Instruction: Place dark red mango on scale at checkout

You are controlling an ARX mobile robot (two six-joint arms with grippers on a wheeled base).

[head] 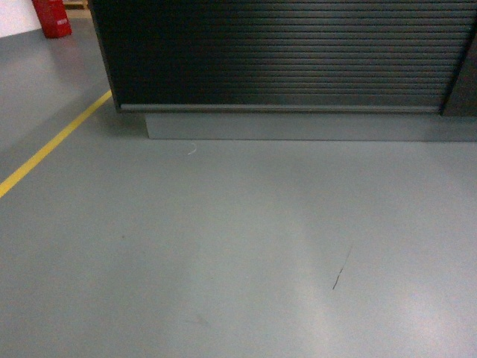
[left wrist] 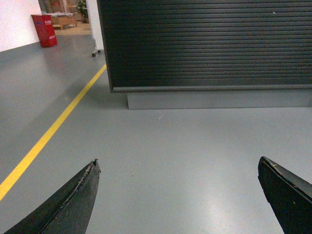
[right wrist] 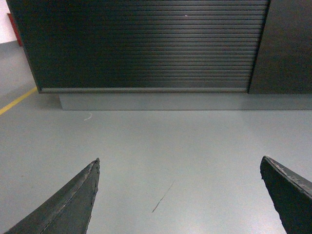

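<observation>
- Head view: mostly the ribbed black front of the table (head: 283,56) and grey floor (head: 238,253) show. Mango and scale are out of sight, as are both pincers. The robot stands facing the panel with bare floor between; the table's top is above the frame, so where the scale sits cannot be told.
- Head view, risk: judged from this, driving closer with the top unseen could bump the base into the grey plinth (head: 298,125) under the panel, or leave the robot off to one side of the scale.
- Left wrist view: the left pincer (left wrist: 178,195) is spread wide with nothing between its fingers (left wrist: 73,200); only floor lies under it. A yellow line (left wrist: 53,129) runs along the left, a red bin (left wrist: 45,30) stands far back, and a wheeled white stand (left wrist: 95,29) is by the table's corner.
- Left wrist view, risk: no mango is held here, so reaching for the scale now would put nothing on it.
- Right wrist view: the right pincer (right wrist: 180,195) is likewise wide and empty, over floor with a dark scuff (right wrist: 163,196). A plain dark panel (right wrist: 287,46) adjoins the ribbed front on the right.
- Right wrist view, risk: both arms hang low; raising them close to the panel could scrape its front.
</observation>
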